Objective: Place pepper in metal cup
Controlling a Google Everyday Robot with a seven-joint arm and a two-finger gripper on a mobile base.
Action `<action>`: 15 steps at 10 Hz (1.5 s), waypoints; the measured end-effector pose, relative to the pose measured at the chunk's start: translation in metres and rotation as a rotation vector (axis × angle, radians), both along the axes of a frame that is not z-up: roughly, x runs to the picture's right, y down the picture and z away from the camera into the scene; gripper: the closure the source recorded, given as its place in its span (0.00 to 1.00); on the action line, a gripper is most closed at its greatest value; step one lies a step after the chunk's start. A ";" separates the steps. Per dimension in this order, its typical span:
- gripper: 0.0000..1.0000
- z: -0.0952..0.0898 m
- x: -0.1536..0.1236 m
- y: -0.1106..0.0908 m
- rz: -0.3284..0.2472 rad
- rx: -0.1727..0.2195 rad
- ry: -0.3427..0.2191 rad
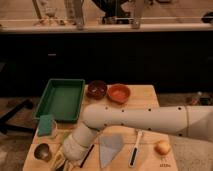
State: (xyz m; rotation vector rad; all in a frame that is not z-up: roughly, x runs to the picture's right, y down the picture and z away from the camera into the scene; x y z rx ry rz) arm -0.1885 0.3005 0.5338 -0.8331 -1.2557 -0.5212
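Observation:
The metal cup (42, 151) stands at the table's front left corner, dull grey with a dark inside. My gripper (60, 161) hangs low at the bottom edge, just right of the cup and close to it. It is shut on a small yellow-green thing that looks like the pepper (58, 162), mostly hidden by the fingers. The white arm runs in from the right across the front of the table. A green sliver (65, 135) peeks out behind the wrist; what it belongs to I cannot tell.
A green tray (54, 85) lies at the back left with a teal sponge (46, 125) in front of it. A brown bowl (96, 89) and an orange bowl (119, 93) stand behind the arm. A grey cloth (110, 147), a white-handled utensil (135, 150) and an onion-like ball (162, 147) lie front right.

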 end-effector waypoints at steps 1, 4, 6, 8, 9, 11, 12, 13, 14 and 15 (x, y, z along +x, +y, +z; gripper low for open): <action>1.00 -0.002 -0.014 0.002 0.003 -0.015 -0.026; 1.00 0.003 -0.036 0.000 0.042 -0.061 -0.045; 1.00 0.007 -0.047 -0.005 0.068 -0.084 -0.043; 1.00 0.013 -0.053 -0.009 0.101 -0.123 -0.042; 1.00 0.013 -0.053 -0.009 0.101 -0.122 -0.044; 1.00 0.013 -0.053 -0.009 0.101 -0.121 -0.044; 1.00 0.013 -0.053 -0.009 0.100 -0.121 -0.045; 1.00 0.013 -0.053 -0.009 0.101 -0.121 -0.044; 1.00 0.013 -0.053 -0.009 0.103 -0.124 -0.042; 1.00 0.017 -0.055 -0.007 0.104 -0.134 -0.031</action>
